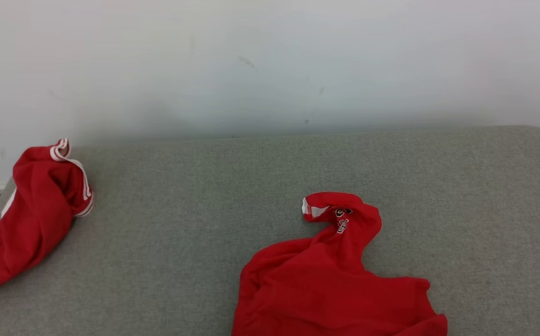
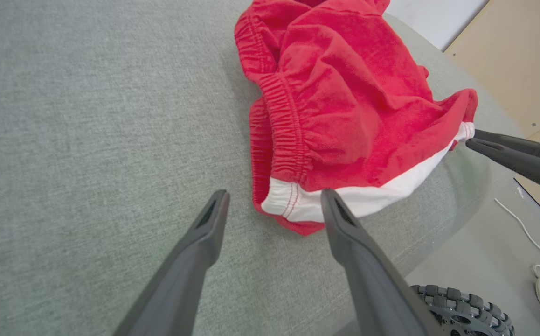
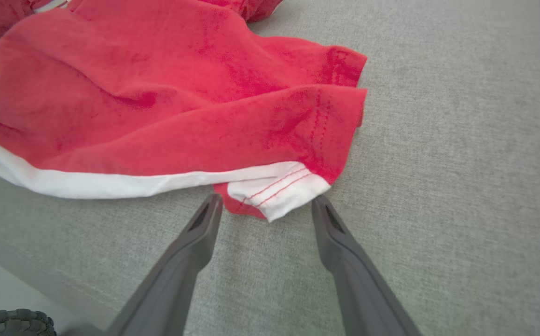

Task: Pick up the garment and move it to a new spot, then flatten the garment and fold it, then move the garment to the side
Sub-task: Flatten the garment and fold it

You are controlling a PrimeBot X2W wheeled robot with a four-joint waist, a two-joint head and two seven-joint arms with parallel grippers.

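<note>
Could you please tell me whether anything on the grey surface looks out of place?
Yes: the front red garment lies crumpled, one end twisted into a hump, and a second red garment is bunched at the grey surface's left edge, seemingly hanging over it. No damage shows.

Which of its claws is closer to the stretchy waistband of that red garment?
Left. The left gripper, open, is right beside the waistband where it meets the white hem; the right gripper, also open, is at the hem's far corner, well away.
</note>
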